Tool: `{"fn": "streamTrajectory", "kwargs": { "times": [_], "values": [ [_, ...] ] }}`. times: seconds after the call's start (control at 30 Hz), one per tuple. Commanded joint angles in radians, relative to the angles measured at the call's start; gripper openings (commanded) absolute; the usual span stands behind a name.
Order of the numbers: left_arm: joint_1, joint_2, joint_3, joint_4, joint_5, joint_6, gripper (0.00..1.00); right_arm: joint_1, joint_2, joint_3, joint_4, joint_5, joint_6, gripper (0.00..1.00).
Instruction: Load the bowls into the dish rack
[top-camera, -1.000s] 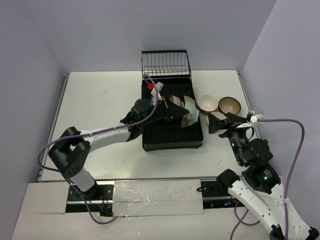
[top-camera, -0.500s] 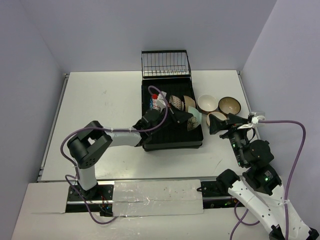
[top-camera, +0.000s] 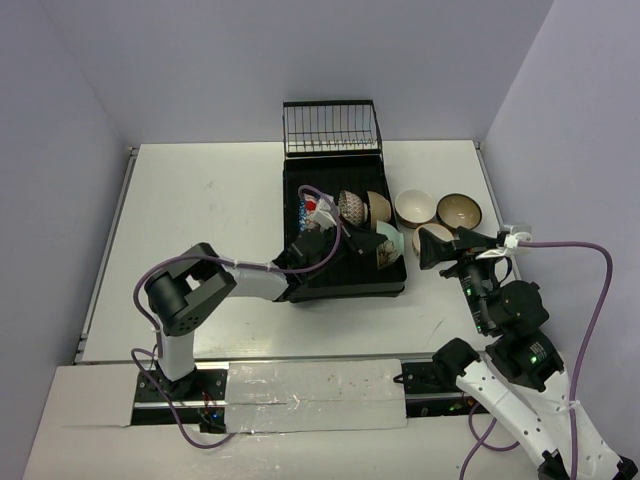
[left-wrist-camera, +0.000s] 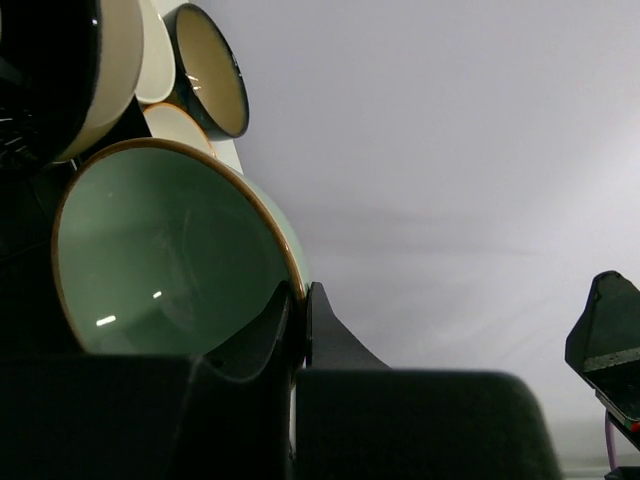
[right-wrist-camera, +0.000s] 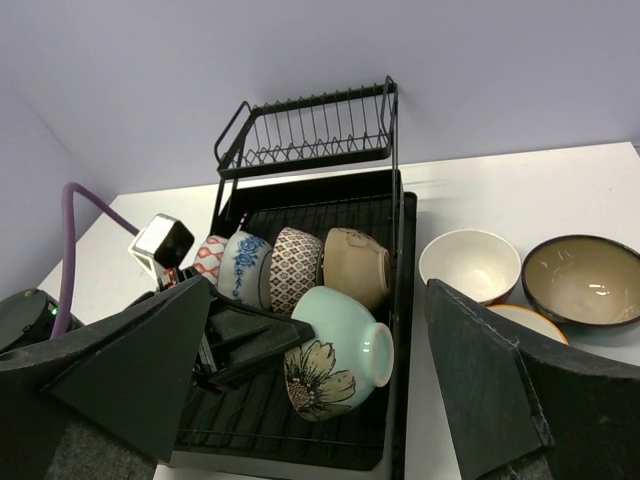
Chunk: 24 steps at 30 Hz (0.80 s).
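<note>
My left gripper (top-camera: 366, 250) is shut on the rim of a pale green bowl with a flower (top-camera: 386, 251), held on its side low in the dish rack's (top-camera: 296, 290) near right corner. The left wrist view shows the fingertips (left-wrist-camera: 285, 310) pinching the brown-edged rim of the green bowl (left-wrist-camera: 170, 250). A row of several bowls (top-camera: 352, 207) stands on edge behind it: red-white (right-wrist-camera: 210, 258), blue-white (right-wrist-camera: 245, 268), brown lattice (right-wrist-camera: 297, 265), tan (right-wrist-camera: 355, 265). My right gripper (top-camera: 445, 245) is open and empty, right of the rack above loose bowls.
Three bowls sit on the table right of the rack: a white one (top-camera: 414, 207), a dark-rimmed tan one (top-camera: 458, 211) and a brown-rimmed one (right-wrist-camera: 530, 320) under my right gripper. The upright wire basket (top-camera: 331, 125) stands at the rack's far end. A wall runs close on the right.
My left gripper has carried the green bowl toward the near right corner of the rack and lower. The right arm has not moved.
</note>
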Motion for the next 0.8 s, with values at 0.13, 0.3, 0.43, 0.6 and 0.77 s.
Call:
{"fn": "streamTrajectory", "kwargs": {
  "times": [0.13, 0.3, 0.43, 0.6, 0.77],
  "values": [
    [-0.013, -0.007, 0.001, 0.152, -0.05, -0.029, 0.0, 0.012, -0.005, 0.01, 0.007, -0.002, -0.007, 0.95],
    [-0.014, 0.024, 0.001, 0.178, -0.042, -0.047, 0.0, 0.01, -0.005, 0.008, 0.006, -0.002, -0.006, 0.95],
    [-0.016, 0.027, 0.003, 0.159, -0.047, -0.047, 0.0, 0.01, -0.005, 0.008, 0.011, -0.004, -0.006, 0.95],
    [-0.017, 0.061, -0.008, 0.233, -0.028, -0.09, 0.04, 0.01, -0.004, 0.005, 0.009, -0.01, -0.001, 0.95],
    [-0.017, 0.061, -0.037, 0.241, -0.042, -0.133, 0.05, 0.009, -0.013, 0.005, 0.009, -0.005, 0.0, 0.95]
  ]
}}
